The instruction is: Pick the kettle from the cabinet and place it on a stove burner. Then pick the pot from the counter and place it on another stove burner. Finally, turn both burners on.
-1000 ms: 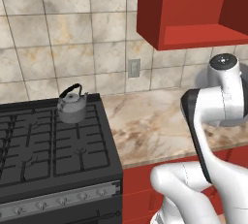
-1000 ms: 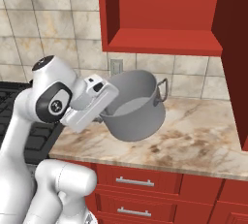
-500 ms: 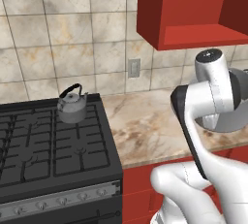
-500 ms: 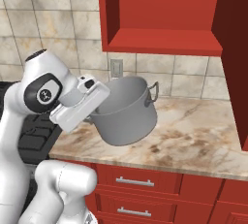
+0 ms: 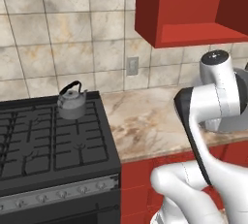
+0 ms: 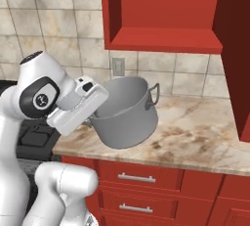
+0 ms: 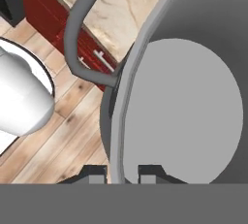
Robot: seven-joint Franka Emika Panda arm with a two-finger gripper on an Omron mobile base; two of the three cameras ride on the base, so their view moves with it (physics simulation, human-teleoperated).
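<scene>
The grey pot [image 6: 124,112] hangs tilted above the counter [image 6: 195,132], its mouth tipped toward the stove. My gripper [image 6: 96,111] is shut on the pot's rim at its left side. In the hand view the pot wall [image 7: 184,106] runs between the fingertips [image 7: 97,172], with one side handle [image 7: 77,29] arching above. A sliver of the pot [image 5: 227,125] shows behind the arm. The kettle [image 5: 72,103] stands upright on the back right burner [image 5: 80,116] of the black stove. The red cabinet [image 6: 161,29] hangs above with its recess bare.
The stove's other grate sections [image 5: 43,145] carry nothing, and the silver knob panel [image 5: 58,194] runs along its front. Red drawers [image 6: 141,181] sit under the counter. A wall outlet [image 5: 131,65] is on the tiled backsplash. A red side panel [image 6: 239,54] stands at the right.
The arm has swung the pot to the left, toward the stove, and still holds it above the counter; the pot is tilted more. The kettle has not moved.
</scene>
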